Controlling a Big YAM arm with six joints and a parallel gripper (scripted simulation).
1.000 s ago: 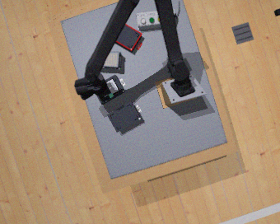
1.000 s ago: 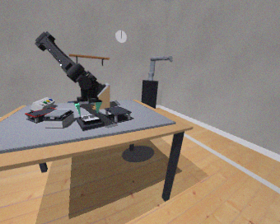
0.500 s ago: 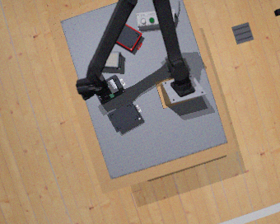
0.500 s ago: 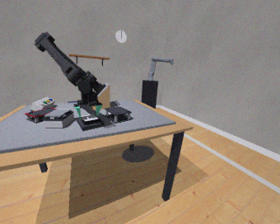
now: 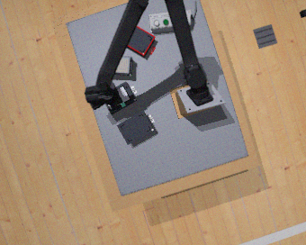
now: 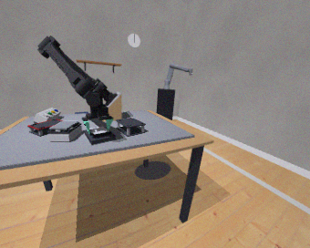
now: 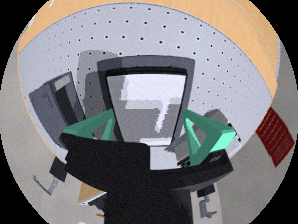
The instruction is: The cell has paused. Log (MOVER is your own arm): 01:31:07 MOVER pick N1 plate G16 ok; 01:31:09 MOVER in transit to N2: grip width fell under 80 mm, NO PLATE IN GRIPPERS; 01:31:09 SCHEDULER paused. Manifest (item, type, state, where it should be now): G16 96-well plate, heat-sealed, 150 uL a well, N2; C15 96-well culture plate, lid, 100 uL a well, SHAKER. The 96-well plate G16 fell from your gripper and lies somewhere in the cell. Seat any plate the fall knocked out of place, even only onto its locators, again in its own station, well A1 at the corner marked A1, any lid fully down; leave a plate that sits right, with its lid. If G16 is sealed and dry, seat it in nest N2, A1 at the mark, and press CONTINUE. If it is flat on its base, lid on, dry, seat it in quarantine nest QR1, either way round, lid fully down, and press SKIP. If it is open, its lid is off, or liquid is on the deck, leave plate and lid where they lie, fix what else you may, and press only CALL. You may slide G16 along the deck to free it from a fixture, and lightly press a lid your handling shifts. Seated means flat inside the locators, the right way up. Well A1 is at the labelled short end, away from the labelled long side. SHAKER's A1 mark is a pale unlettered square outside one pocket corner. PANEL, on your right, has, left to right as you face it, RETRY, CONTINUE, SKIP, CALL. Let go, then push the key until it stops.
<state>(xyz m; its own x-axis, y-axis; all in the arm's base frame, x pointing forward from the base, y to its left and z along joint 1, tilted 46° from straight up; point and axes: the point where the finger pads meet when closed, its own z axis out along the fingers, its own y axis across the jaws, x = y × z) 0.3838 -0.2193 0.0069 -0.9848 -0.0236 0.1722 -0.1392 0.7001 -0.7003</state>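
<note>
Lying flat between wide-open gripper [image 7: 147, 137] fingers, dark-framed plate [image 7: 152, 106] with pale glossy top.

A wooden counter [image 6: 104, 157] on dark legs carries a grey deck mat [image 5: 193, 149] covering most of its top. On the mat lie a red-rimmed station [image 5: 140, 41] and a pale key panel [image 5: 160, 22] near one short edge, dark nests [image 5: 138, 128] toward the middle, and the arm's base block [image 5: 215, 110] by a long edge.
</note>
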